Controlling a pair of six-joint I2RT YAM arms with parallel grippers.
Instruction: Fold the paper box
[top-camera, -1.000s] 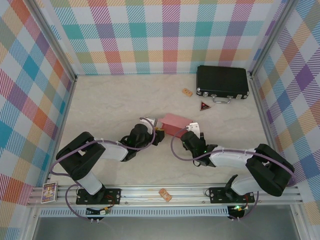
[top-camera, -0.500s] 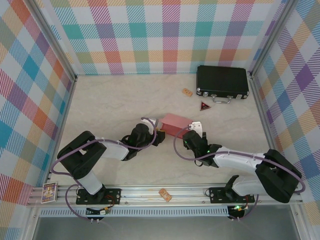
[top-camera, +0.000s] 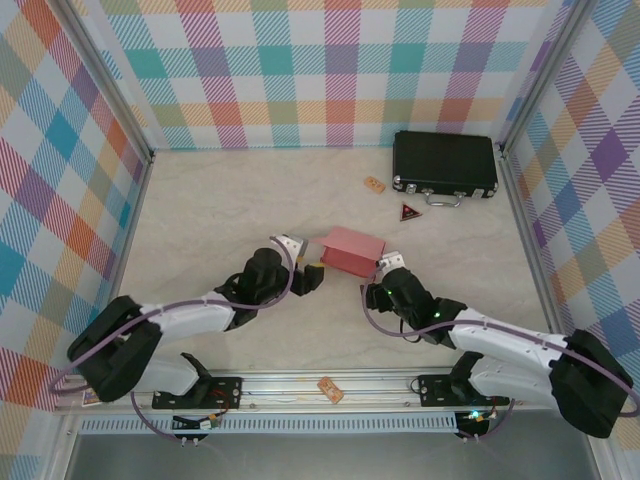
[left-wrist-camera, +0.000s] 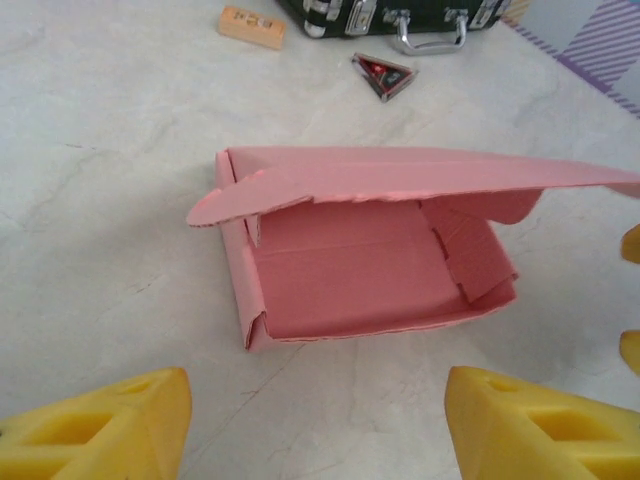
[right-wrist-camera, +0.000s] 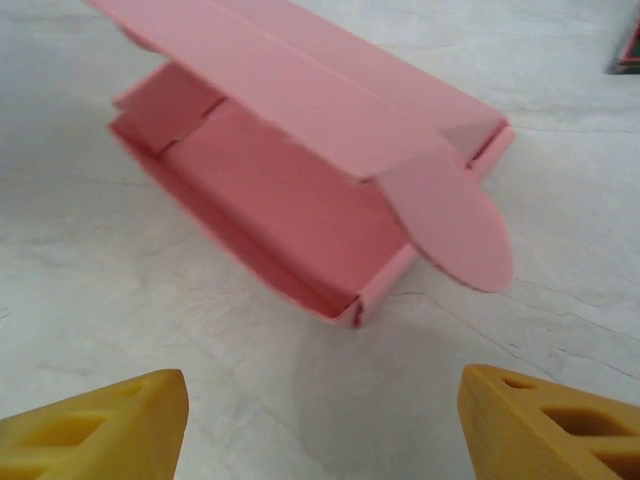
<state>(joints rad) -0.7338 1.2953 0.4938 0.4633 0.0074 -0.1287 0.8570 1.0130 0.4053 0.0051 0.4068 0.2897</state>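
**Cut Off and Unclear**

The left wrist view cuts the black case (left-wrist-camera: 400, 12) at its top edge, leaving the handle and lower rim. The paper box (left-wrist-camera: 350, 280) has its lid running off the right edge there. Markings on the tan tile (left-wrist-camera: 252, 26) are unreadable. In the right wrist view, a dark scrap (right-wrist-camera: 628, 55) at the right edge is too little to name.

No legible text, brand or number was found. Dark marks on the small orange tile (left-wrist-camera: 251, 26), at 1 o'clock from the paper box (top-camera: 352, 250), were too blurred to read. The red-faced triangular piece (left-wrist-camera: 381, 74) bore no readable sign.
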